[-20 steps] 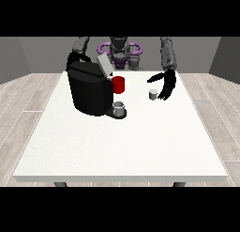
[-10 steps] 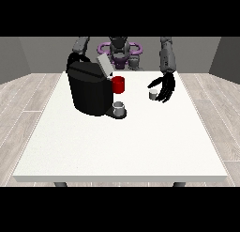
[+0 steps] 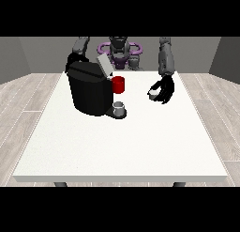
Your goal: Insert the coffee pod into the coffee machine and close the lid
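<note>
Front view, only cam we have: black coffee machine (image 3: 89, 92) sits on the white table (image 3: 122, 146) toward view-left, w/ its grey lid (image 3: 103, 65) tilted up, i.e. open. A red part (image 3: 118, 84) juts from the machine's front, and just below it a small grey cup (image 3: 120, 108) stands on the machine's base. The coffee pod (image 3: 153, 94), small and pale, is at view-right, well apart from the machine, inside the hand at the view's right (image 3: 166, 89); we see dark fingers curled round it, pod still standing on the tabletop. Between pod and machine lies bare white surface, nothing in the way along that stretch; the raised lid and the red part are the closest obstacles near the machine's top opening. The other arm (image 3: 79, 48) comes down behind the machine at view-left; its hand is hidden by the machine body, so we can't tell its state. Table's near half and both side edges are wide open; far edge is crowded by the robot's torso (image 3: 119, 50).
</note>
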Robot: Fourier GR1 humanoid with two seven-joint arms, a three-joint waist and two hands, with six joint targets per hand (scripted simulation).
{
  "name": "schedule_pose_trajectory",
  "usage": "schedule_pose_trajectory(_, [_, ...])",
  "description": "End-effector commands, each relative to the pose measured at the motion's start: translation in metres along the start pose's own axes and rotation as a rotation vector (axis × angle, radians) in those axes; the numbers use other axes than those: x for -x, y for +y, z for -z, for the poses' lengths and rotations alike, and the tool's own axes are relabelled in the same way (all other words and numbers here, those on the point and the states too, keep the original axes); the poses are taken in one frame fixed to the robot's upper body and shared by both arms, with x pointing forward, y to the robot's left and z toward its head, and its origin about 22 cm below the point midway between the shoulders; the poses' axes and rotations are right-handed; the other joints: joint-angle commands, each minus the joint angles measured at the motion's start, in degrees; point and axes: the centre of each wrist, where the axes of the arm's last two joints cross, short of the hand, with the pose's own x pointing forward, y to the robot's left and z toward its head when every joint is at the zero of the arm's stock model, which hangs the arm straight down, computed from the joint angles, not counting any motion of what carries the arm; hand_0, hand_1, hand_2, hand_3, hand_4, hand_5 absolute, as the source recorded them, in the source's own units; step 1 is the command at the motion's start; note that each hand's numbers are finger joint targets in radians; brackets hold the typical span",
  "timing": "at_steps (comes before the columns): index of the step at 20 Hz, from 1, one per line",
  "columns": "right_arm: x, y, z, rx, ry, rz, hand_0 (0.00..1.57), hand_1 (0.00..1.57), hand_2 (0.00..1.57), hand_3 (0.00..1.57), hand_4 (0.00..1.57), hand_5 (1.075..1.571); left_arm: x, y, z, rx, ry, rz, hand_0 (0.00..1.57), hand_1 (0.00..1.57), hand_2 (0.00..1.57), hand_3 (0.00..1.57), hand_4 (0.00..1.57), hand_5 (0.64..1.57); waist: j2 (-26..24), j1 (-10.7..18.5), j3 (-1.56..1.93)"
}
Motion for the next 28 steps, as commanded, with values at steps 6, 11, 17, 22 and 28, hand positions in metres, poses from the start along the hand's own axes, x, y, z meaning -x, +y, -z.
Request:
schedule_pose_trajectory(6, [0.011,-0.005,0.005,-0.005,-0.034,0.049,0.0,0.0,0.0,0.0,0.51,1.571,-0.01,0.018,0.016,0.002,-0.006,0.112,1.11,1.11,1.17,0.97,0.28,1.571,2.48,-0.49,-0.11])
schedule_pose_trajectory(11, [0.015,-0.017,0.008,0.026,0.036,0.03,0.0,0.0,0.0,0.0,0.43,1.571,-0.028,0.03,0.025,0.071,-0.105,0.106,1.42,1.42,1.46,1.42,0.56,1.571,-1.62,1.09,-0.1])
schedule_pose_trajectory(17, [0.028,-0.005,0.005,0.039,0.093,0.047,0.0,0.0,0.0,0.0,0.45,1.571,-0.067,0.04,0.041,0.107,-0.231,0.074,1.34,1.34,1.4,1.36,0.59,1.571,-4.18,1.71,-0.1])
schedule_pose_trajectory(22, [0.046,-0.031,0.004,0.06,0.149,0.037,0.0,0.0,0.0,0.0,0.5,1.571,-0.107,0.049,0.052,0.142,-0.28,0.088,1.26,1.26,1.33,1.29,0.54,1.571,-6.71,2.28,-0.07])
schedule_pose_trajectory(28, [0.039,0.004,0.005,-0.01,0.093,0.037,0.0,0.0,0.0,0.0,0.44,1.571,-0.123,0.067,0.06,0.103,-0.296,0.077,1.27,1.27,1.34,1.29,0.55,1.571,-5.28,0.24,-0.1])
